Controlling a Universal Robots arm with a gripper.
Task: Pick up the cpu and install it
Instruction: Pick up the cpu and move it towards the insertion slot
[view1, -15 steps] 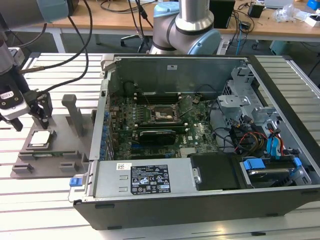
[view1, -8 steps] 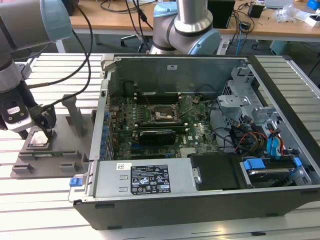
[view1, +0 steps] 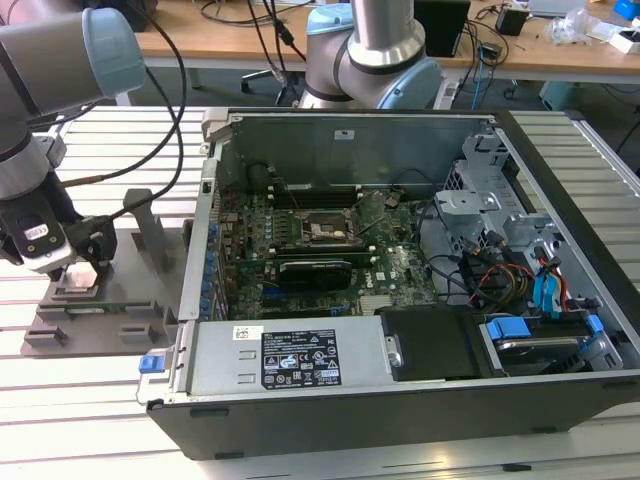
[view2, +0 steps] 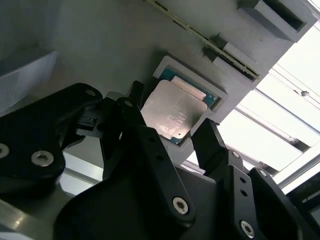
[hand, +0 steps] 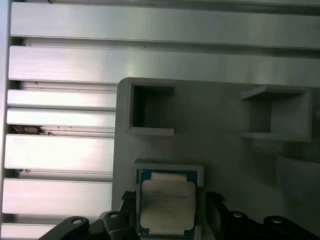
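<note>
On the exterior view's left: gripper (view1: 76, 270), poised low over a grey holder tray (view1: 50, 336) that sits on a slatted metal table (view1: 90, 425). Well apart, at centre: an open computer case (view1: 575, 225), containing a green motherboard (view1: 400, 272) with its black socket frame (view1: 325, 232), plus cables and drive bays toward the exterior view's right. Second wrist view: cpu (view2: 172, 112), lying flat, metal plate up, in a shallow square recess of the tray. The black fingers (view2: 145, 140) stand apart, one at each of two opposite sides of the chip, and neither is seen touching it. First wrist view: same chip seated in the same recess, a thin blue-green border showing around the plate, with a fingertip on either side and a gap between each and the chip's edge. Beyond it on the tray are two box-shaped pockets (hand: 150, 107) with nothing seen in them. Handling, as judged: light, thin, rigid and smooth-topped, so likely slippery. The underside contacts are probably delicate. It is best held by two opposite edges, kept level, and not squeezed hard.
</note>
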